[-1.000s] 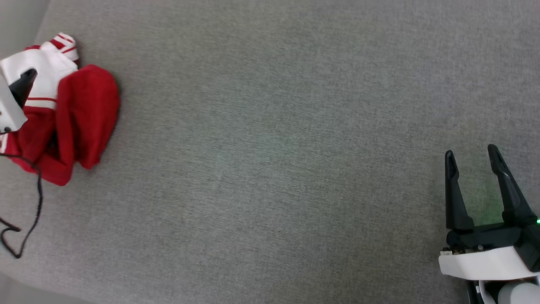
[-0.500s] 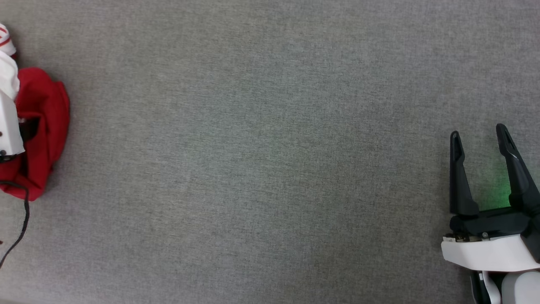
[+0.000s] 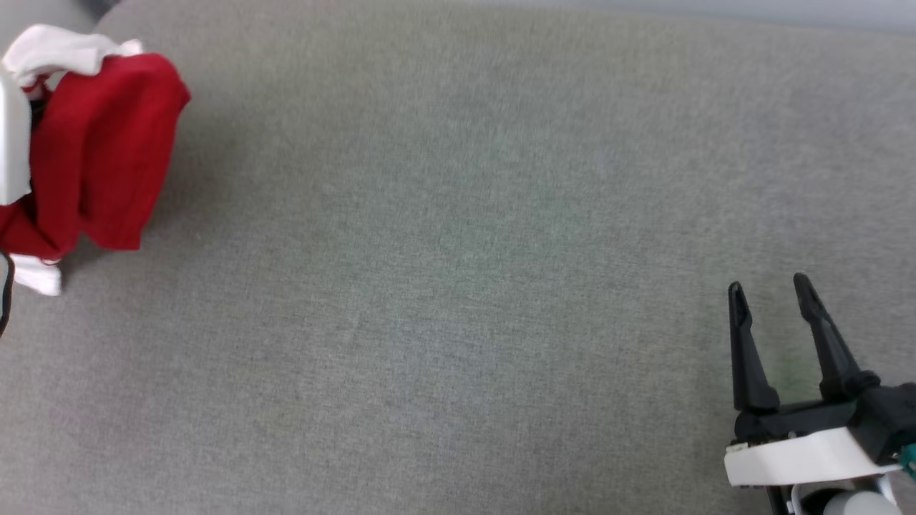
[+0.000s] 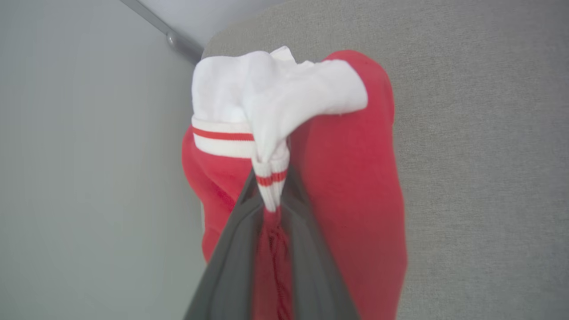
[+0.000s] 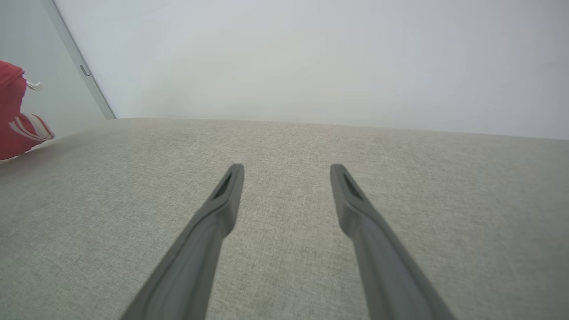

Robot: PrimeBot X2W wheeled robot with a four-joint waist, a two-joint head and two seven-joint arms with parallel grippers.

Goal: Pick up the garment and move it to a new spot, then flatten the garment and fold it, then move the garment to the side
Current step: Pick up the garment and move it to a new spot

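Observation:
The garment (image 3: 100,143), a bunched red jersey with white sleeves, hangs at the far left of the head view, lifted off the grey surface. In the left wrist view my left gripper (image 4: 271,195) is shut on the garment (image 4: 355,178), pinching a white red-striped sleeve cuff between its two dark fingers. A pale part of the left arm (image 3: 13,143) shows at the head view's left edge. My right gripper (image 3: 769,290) stands open at the lower right, far from the cloth, with nothing between its fingers (image 5: 222,200). The garment (image 5: 13,115) appears at the right wrist view's left edge. Its numerals are hidden.
A wide grey fabric surface (image 3: 458,286) spreads under both arms. A pale wall (image 5: 311,58) rises behind its far edge, and a grey wall panel (image 4: 89,178) stands close beside the hanging garment. A thin black cable (image 3: 6,293) trails at the left edge.
The head view has shifted between frames. The garment now hangs higher, looser and longer from the left gripper. The right gripper sits lower in the picture, still open.

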